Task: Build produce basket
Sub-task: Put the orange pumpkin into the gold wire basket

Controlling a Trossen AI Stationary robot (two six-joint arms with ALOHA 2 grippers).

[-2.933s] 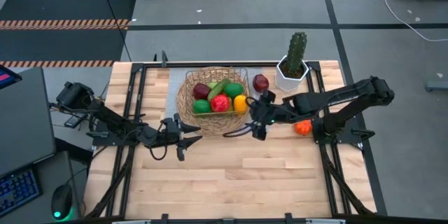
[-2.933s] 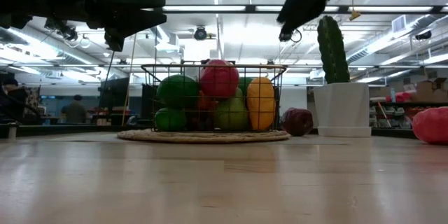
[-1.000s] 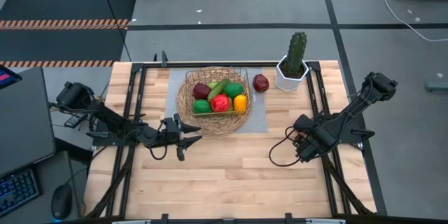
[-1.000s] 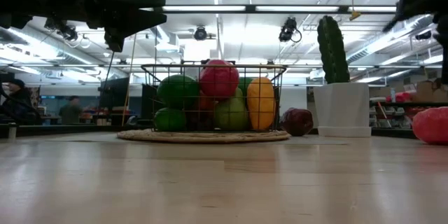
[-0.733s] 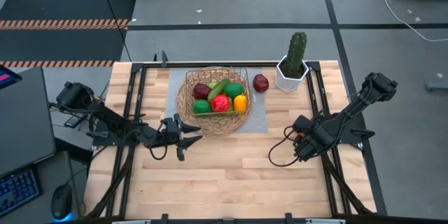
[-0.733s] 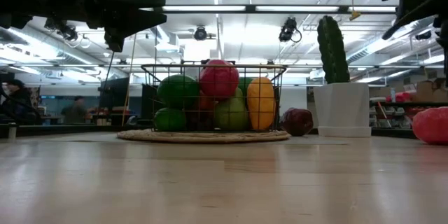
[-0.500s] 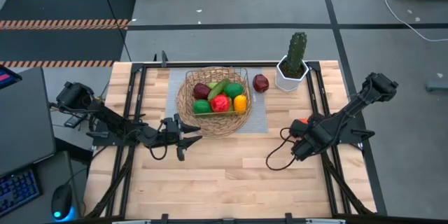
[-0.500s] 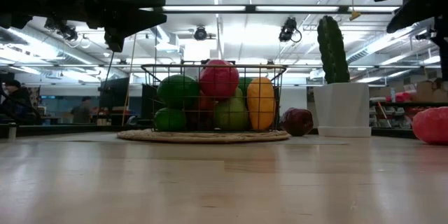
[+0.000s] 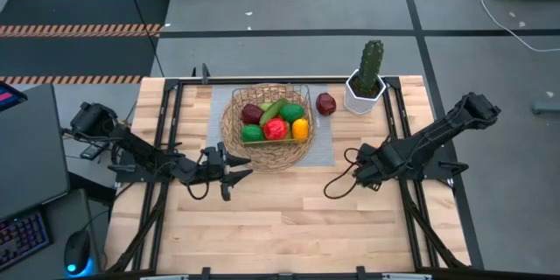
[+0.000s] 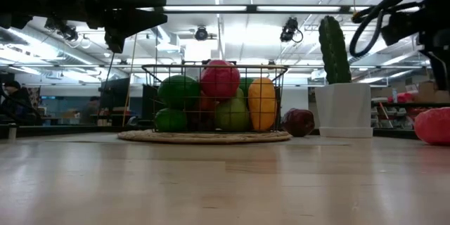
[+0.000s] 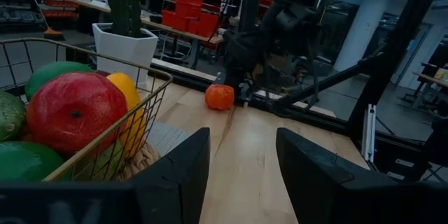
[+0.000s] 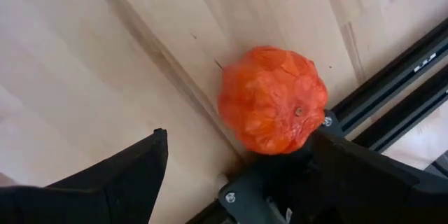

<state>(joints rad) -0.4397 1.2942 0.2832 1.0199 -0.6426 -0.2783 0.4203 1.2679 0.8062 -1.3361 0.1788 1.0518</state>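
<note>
We see an orange fruit (image 12: pixel 273 100) lying on the table's right side, against the dark rail, well apart from the basket (image 9: pixel 268 127) at far centre. It looks light, hard and round, likely to roll; we would take it across its middle. The right gripper (image 12: pixel 231 164) hangs over it, jaws spread, having swung rightward since a moment ago. The left gripper (image 11: pixel 241 171) waits near the basket's left, half-open and empty.

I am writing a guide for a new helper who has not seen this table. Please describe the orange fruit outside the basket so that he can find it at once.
Start at the white cactus pot in the table's far right corner and come toward the near edge along the black rail. The orange fruit lies on the bare wood against that rail, under the open right gripper. It is bright orange with wrinkled skin; the other loose piece, the dark red fruit, lies beside the basket.
</note>
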